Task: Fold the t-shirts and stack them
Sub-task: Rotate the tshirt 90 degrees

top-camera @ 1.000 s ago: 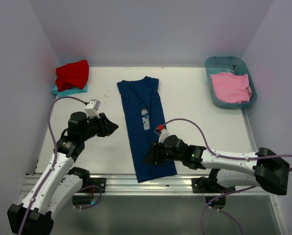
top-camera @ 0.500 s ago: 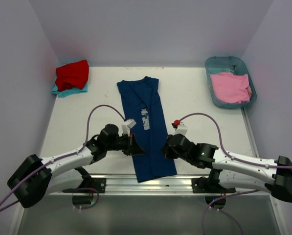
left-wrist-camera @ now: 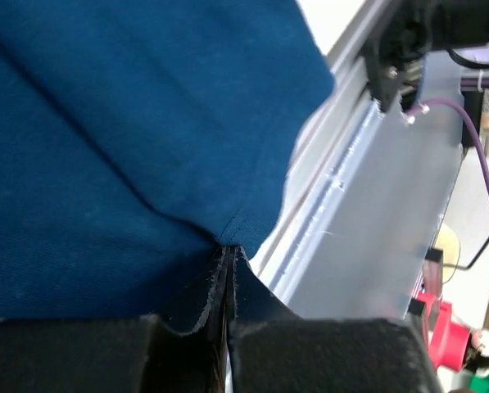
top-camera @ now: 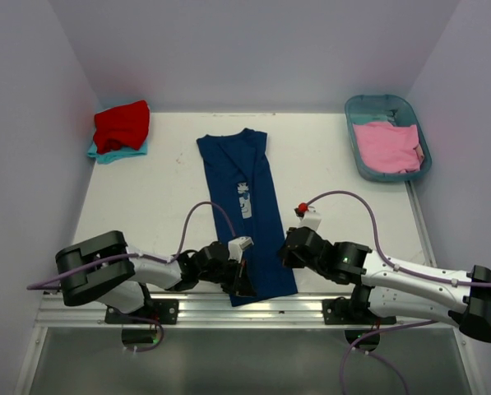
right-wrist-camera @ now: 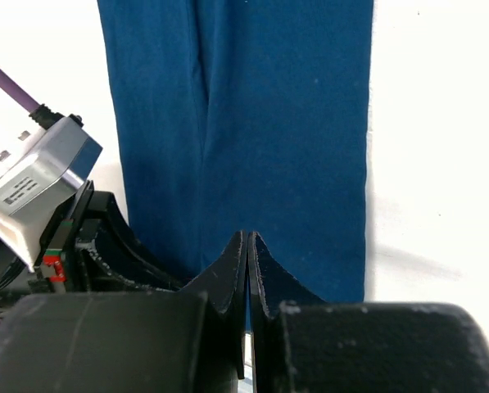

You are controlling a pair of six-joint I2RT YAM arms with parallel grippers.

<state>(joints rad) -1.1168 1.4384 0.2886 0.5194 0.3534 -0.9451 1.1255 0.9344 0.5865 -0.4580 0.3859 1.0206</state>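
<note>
The navy blue t-shirt (top-camera: 229, 164) lies folded into a long strip down the middle of the table, with its pale print (top-camera: 243, 199) facing up. My left gripper (top-camera: 245, 285) is at the strip's near left corner. In the left wrist view its jaws (left-wrist-camera: 228, 250) are shut, and the navy hem (left-wrist-camera: 129, 123) puckers into them. My right gripper (top-camera: 287, 251) is at the strip's right edge near the hem. In the right wrist view it (right-wrist-camera: 248, 237) is shut, with its tips above the blue cloth (right-wrist-camera: 285, 123). A red t-shirt (top-camera: 122, 125) lies on a teal one (top-camera: 105, 154) at the far left. A pink t-shirt (top-camera: 386, 146) lies in the tub.
The teal oval tub (top-camera: 349, 107) stands at the far right corner. A metal rail (top-camera: 270, 308) runs along the near table edge just below the shirt's hem, and it also shows in the left wrist view (left-wrist-camera: 326, 205). The left arm's camera housing (right-wrist-camera: 35, 184) is close on the right gripper's left.
The left arm swept from the left side across to the shirt's near left corner. The right gripper shifted from over the cloth to its right edge. Both jaws closed. The shirt has not moved.
</note>
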